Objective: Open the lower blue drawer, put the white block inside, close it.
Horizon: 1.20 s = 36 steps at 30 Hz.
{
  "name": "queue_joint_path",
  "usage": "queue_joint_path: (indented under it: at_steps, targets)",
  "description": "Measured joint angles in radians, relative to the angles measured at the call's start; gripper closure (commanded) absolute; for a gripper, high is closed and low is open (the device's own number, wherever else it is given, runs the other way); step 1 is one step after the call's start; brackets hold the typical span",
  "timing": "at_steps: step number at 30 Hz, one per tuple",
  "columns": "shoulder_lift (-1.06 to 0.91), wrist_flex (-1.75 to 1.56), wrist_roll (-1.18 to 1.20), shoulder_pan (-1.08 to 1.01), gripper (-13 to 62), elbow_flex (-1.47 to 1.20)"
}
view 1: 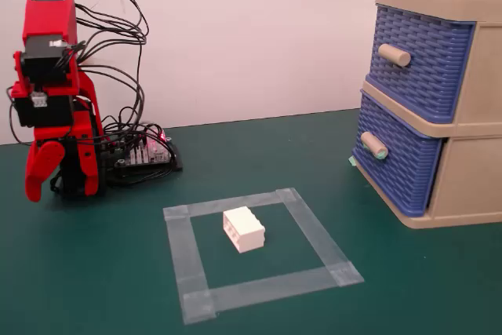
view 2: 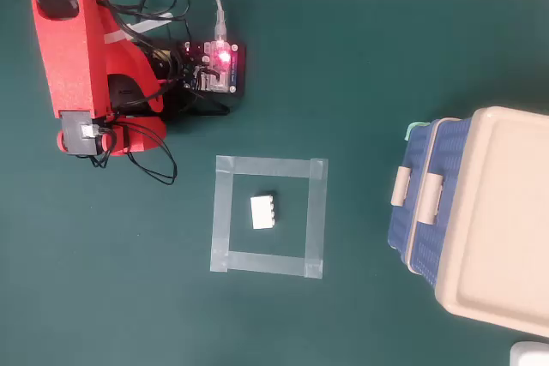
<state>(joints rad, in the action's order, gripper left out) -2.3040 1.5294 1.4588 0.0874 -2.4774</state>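
The white block lies inside a square of clear tape in the middle of the green table, and also shows in the overhead view. The lower blue drawer is shut, its green-tipped peg handle facing left; in the overhead view its front sits at the cabinet's left side. My gripper hangs down at the folded red arm, far left of the block. Both jaws show. In the overhead view the arm covers it.
The beige cabinet stands at the right, with a shut upper blue drawer. A circuit board with wires sits beside the arm's base. The tape square lies flat on the table.
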Motion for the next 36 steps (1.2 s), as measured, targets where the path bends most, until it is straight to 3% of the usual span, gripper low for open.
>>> queue_joint_path:
  at_steps: [25,30,33,36]
  targets:
    - [0.0,0.012,0.0,0.0,15.7,0.026]
    - [0.005,0.112,0.055,0.06,15.8,0.371]
    - [0.046,0.098,0.183,0.178,16.0,0.634]
    - [0.146,0.101,0.321,0.319,16.0,0.719]
